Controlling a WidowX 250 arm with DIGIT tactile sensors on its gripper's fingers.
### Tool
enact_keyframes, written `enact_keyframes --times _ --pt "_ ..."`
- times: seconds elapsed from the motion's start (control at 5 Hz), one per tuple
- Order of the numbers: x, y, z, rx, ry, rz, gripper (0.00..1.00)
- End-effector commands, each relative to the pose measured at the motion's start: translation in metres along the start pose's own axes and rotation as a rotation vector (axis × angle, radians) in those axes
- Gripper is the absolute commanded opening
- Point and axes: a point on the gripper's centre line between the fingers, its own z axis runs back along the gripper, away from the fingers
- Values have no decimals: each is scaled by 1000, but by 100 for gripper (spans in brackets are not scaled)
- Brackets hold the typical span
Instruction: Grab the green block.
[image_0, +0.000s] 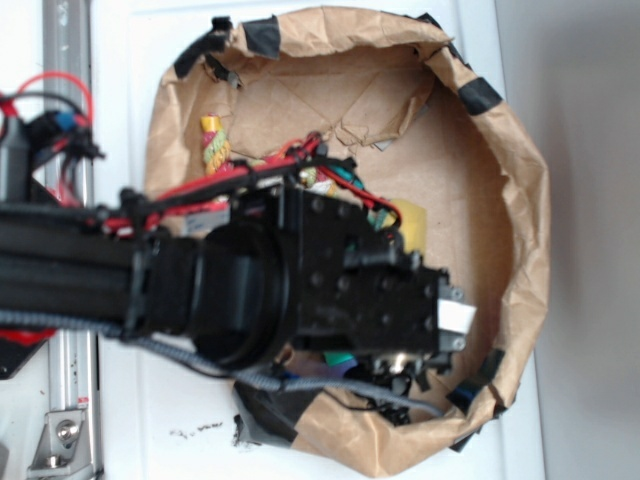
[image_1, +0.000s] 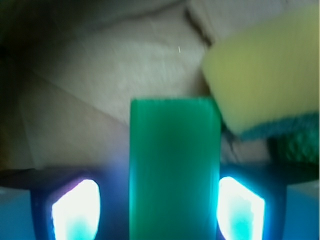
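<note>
**Green block framed, wedge crowding the right side**

Left to right in the wrist view: one glowing finger, the green block between the fingers, then the other. The claw stands apart, not yet clamped. The yellow wedge touches the block's far right corner inside the paper-walled bin; closing could snag it or twist the block.

The green block sits between the two pincer fingers, with a small gap on the left only. The yellow wedge touches its far right corner and blocks that side. Left of the block, the brown paper floor is bare.
</note>
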Motion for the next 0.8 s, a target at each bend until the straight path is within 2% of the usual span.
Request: enact_keyframes --times 0.0,0.2,0.4,0.6 --pt "-6 5 -8 20 -34 -20 0" --pt "-1 13 6 44 -82 -70 0" --pt "6 27 54 51 -166 -83 0" --pt "12 42 104 43 -188 -108 0"
